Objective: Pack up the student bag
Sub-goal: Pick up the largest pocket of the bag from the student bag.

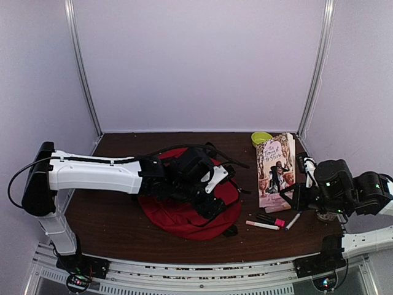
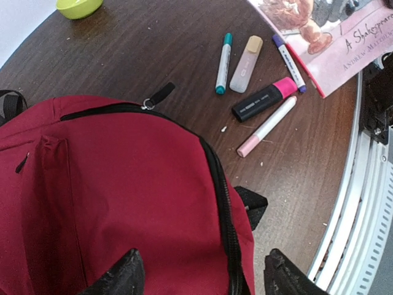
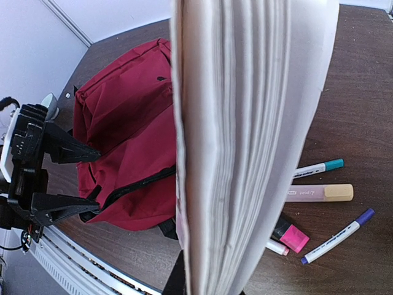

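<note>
Book point(image 3: 245, 123) gripped by right claw point(image 1: 290, 196); left claw point(image 2: 206, 275) open over bag point(image 2: 123, 184) zipper point(image 2: 216, 178), which probably must be opened next.

The dark wooden table point(image 1: 104, 221) in front of me carries the student bag point(image 1: 184, 215), lying flat near its middle. At two o'clock from the bag, by the far edge, sits a lime-green bowl point(image 1: 261, 138). At four o'clock five pens lie loose on the wood: a teal-capped pen point(image 2: 223, 63), a beige highlighter point(image 2: 245, 56) just beside it, a purple-capped pen point(image 2: 288, 63), a black highlighter with a pink cap point(image 2: 264, 102) and a white marker with a pink cap point(image 2: 267, 126). The book point(image 1: 276, 169) is at three o'clock; it does not rest flat but is held up in my right claw.
</note>
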Robot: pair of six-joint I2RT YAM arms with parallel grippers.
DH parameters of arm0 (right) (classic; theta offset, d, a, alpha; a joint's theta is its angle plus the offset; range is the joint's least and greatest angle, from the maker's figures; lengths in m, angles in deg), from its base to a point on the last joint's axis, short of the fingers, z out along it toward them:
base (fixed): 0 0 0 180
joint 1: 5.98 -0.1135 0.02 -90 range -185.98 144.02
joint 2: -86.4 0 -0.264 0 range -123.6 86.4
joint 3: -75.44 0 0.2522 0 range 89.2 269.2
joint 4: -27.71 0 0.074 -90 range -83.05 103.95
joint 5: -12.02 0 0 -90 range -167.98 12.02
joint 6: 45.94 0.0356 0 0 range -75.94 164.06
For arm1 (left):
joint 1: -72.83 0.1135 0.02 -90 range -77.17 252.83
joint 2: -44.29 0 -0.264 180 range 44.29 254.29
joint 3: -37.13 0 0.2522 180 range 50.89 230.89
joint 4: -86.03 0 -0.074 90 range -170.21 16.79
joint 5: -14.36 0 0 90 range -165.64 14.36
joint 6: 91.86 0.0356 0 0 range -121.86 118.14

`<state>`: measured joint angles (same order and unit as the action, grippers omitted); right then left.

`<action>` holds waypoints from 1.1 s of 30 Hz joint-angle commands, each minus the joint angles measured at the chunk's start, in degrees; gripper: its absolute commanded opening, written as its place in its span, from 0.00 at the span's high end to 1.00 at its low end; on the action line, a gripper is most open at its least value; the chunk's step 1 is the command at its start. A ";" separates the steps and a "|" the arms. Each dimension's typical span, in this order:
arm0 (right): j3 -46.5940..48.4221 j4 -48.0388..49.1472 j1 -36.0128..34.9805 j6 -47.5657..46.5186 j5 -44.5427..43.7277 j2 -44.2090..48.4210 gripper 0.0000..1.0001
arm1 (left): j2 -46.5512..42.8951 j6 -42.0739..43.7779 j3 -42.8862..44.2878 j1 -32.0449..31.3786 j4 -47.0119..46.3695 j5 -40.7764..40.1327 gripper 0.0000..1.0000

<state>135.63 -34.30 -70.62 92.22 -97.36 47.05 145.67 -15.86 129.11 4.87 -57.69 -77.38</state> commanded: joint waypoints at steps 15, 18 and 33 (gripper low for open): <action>-1.07 0.21 0.93 -0.42 -0.54 0.88 1.00 | -0.22 0.81 2.12 0.38 -0.07 -10.37 0.75; -1.08 0.09 0.96 -0.43 -0.49 1.10 1.00 | -0.44 0.60 2.03 0.48 -0.26 -10.51 0.85; -1.40 0.39 1.07 -0.17 -0.31 1.32 1.00 | -2.57 -1.06 0.89 0.80 -0.79 -11.87 1.00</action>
<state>134.50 -34.34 -69.84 92.09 -97.25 47.74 145.50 -15.95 129.43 5.28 -57.01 -88.55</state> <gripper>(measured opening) 0.074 0.004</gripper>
